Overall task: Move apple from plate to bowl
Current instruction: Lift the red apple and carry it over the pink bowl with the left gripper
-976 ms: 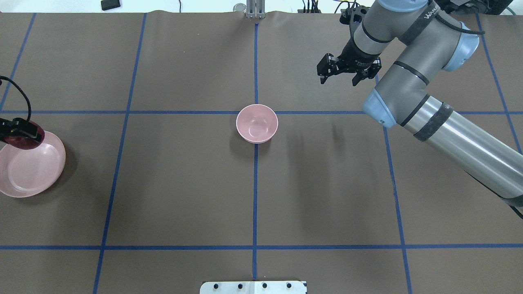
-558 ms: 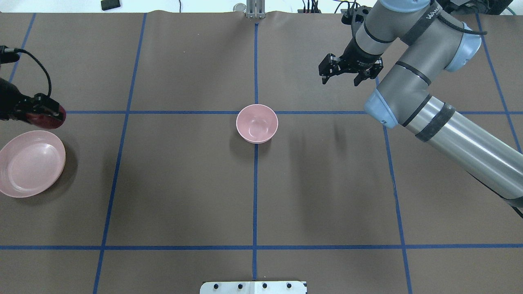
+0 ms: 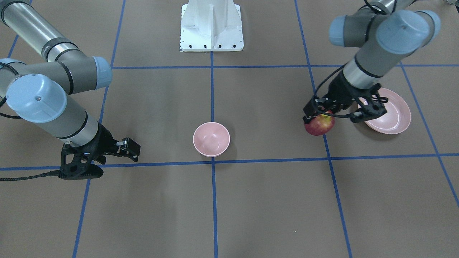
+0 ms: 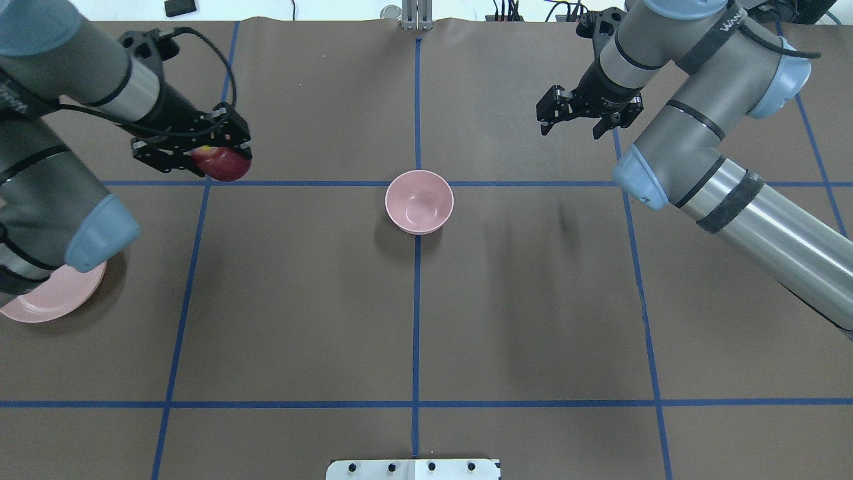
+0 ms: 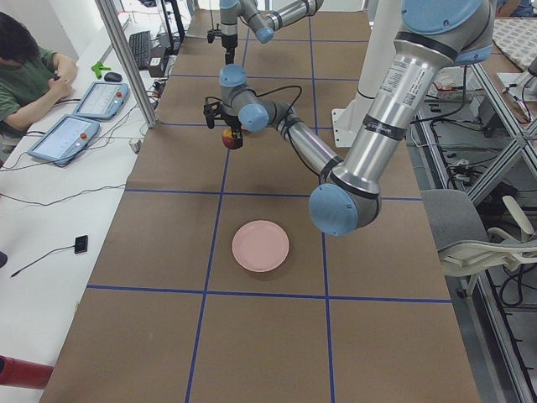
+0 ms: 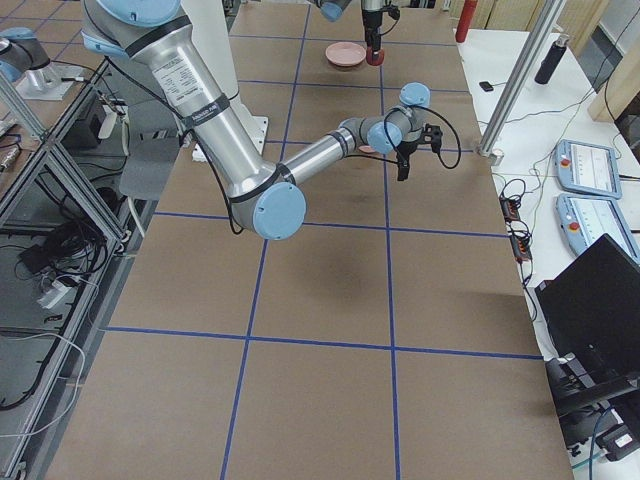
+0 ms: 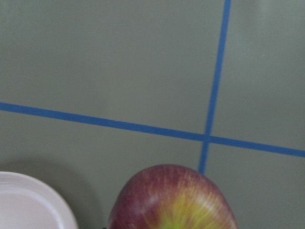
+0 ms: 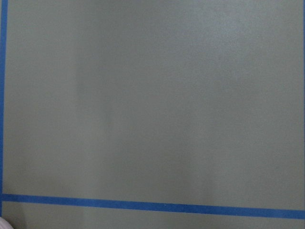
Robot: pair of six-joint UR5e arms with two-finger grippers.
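The dark red apple (image 4: 225, 164) with a yellow patch is held in my left gripper (image 4: 214, 157), which is shut on it and holds it above the table, left of the bowl (image 4: 419, 201). The apple also shows in the front view (image 3: 319, 124) and at the bottom of the left wrist view (image 7: 174, 200). The small deep pink bowl (image 3: 211, 139) stands empty at the table's middle. The shallow pink plate (image 3: 394, 116) is empty, and in the overhead view my left arm partly hides the plate (image 4: 46, 303). My right gripper (image 4: 570, 128) is open and empty, far right of the bowl.
Brown table cover with blue tape grid lines (image 4: 416, 300). A white mount plate (image 3: 211, 27) sits at the robot's base. My right arm's forearm (image 4: 766, 220) reaches over the table's right side. An operator (image 5: 25, 67) sits beyond the far edge.
My left gripper has carried the apple up off the plate and rightward toward the bowl. The left arm now covers part of the plate. The right gripper has shifted slightly right.
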